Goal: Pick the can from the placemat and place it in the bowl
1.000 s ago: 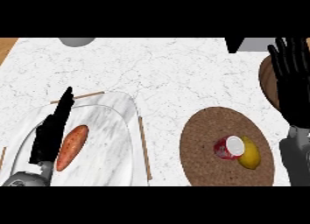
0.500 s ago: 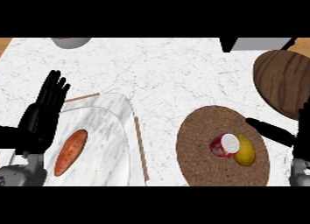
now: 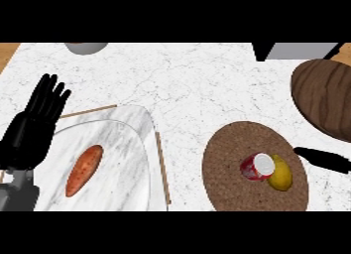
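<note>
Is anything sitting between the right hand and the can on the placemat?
Yes. A yellow lemon-like fruit lies against the can on its right side, directly between it and the right hand coming in from the right edge. From above, the can's top is uncovered on the round placemat.

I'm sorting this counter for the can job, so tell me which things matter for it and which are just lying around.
Belongs to the job:
red can
round brown placemat under it
dark wooden bowl
right hand, beside the placemat

Just lying about:
yellow lemon next to the can
orange sweet potato
marble tray holding it
left hand, open, resting at the left
</note>
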`<state>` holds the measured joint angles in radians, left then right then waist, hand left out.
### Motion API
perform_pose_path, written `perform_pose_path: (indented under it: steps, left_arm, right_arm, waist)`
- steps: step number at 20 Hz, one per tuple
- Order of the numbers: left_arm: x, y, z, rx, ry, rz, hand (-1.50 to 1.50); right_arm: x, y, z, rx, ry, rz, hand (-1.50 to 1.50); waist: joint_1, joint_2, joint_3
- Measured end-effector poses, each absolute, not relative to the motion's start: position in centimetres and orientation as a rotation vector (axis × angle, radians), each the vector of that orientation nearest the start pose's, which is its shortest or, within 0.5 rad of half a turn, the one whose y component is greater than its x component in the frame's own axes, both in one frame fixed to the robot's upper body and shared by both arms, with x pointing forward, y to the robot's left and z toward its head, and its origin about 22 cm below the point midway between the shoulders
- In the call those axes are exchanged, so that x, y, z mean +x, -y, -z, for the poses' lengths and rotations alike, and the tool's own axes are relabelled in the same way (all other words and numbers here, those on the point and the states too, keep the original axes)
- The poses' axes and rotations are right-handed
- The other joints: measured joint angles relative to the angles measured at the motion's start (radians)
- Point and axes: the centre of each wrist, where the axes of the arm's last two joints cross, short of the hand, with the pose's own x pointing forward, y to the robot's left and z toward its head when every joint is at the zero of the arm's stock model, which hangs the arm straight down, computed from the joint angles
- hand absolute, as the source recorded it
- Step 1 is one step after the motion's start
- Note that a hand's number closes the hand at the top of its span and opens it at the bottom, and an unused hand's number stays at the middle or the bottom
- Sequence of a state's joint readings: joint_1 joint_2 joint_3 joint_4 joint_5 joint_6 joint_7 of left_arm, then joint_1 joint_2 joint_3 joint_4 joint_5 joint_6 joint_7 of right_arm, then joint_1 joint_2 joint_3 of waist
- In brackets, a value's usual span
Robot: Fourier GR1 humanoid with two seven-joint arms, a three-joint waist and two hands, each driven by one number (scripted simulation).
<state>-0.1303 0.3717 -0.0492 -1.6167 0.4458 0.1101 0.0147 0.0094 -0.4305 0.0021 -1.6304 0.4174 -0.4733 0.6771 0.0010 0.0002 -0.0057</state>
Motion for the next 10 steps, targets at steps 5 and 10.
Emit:
perform_pose_path:
  steps: [5, 10]
  left_arm:
    - [27.1, -28.4, -6.4, -0.093, 1.693, -0.049, 0.00]
    - [27.2, -28.3, -6.4, -0.100, 1.696, -0.043, 0.00]
  right_arm:
    - [24.4, 31.3, -5.7, -0.806, 0.777, -0.240, -1.50]
    - [26.0, 30.2, -8.6, -0.614, 0.620, -0.433, -1.50]
  waist:
    - [0.022, 0.004, -0.002]
    - [0.026, 0.003, 0.000]
